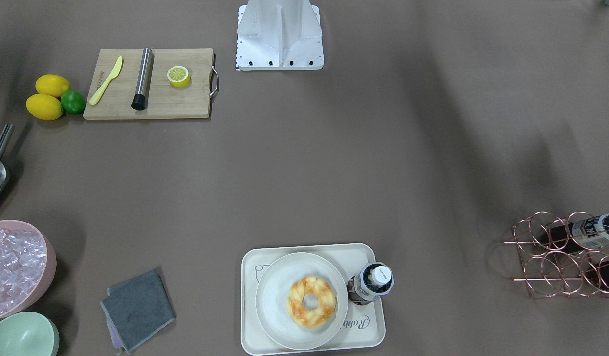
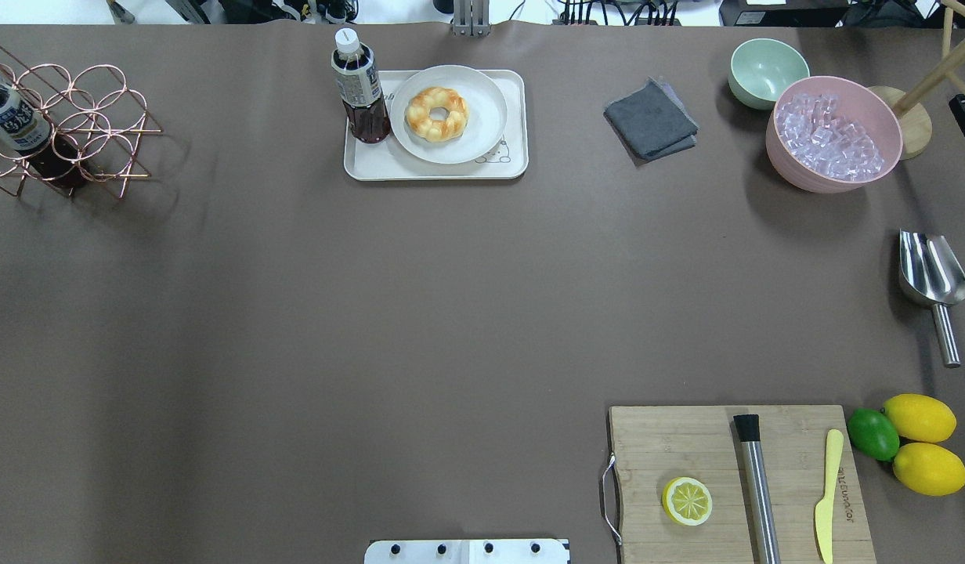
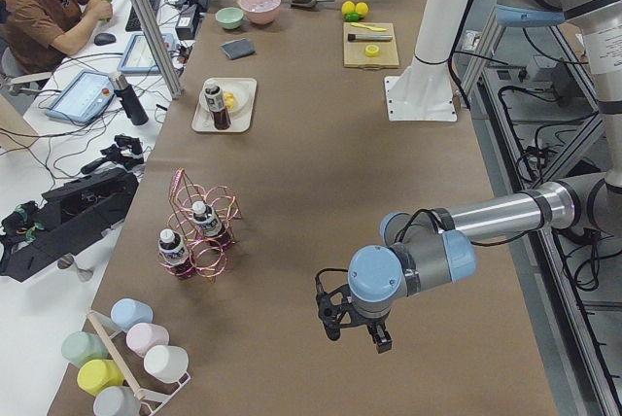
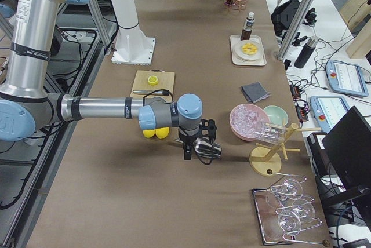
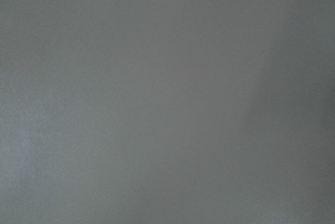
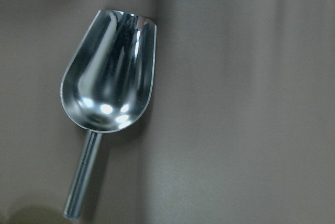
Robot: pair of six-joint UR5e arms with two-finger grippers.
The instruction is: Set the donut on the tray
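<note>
The donut [image 1: 311, 301], golden-yellow with toasted patches, lies on a round cream plate [image 1: 275, 296] that sits on the cream-white bunny tray [image 1: 369, 332]. In the overhead view the donut [image 2: 436, 113] and the tray [image 2: 435, 174] are at the far middle of the table. My left gripper [image 3: 352, 324] hangs over bare table far from the tray, seen only from the side; I cannot tell its state. My right gripper [image 4: 197, 146] hovers over a metal scoop [image 6: 110, 90]; I cannot tell its state either.
A tea bottle [image 2: 359, 88] stands on the tray's left end. A grey cloth [image 2: 651, 120], a green bowl [image 2: 767, 70] and a pink ice bowl [image 2: 833, 133] lie to the right. A cutting board [image 2: 686, 446] holds a lemon half [image 2: 687, 500]. A wire bottle rack [image 2: 59, 125] stands far left.
</note>
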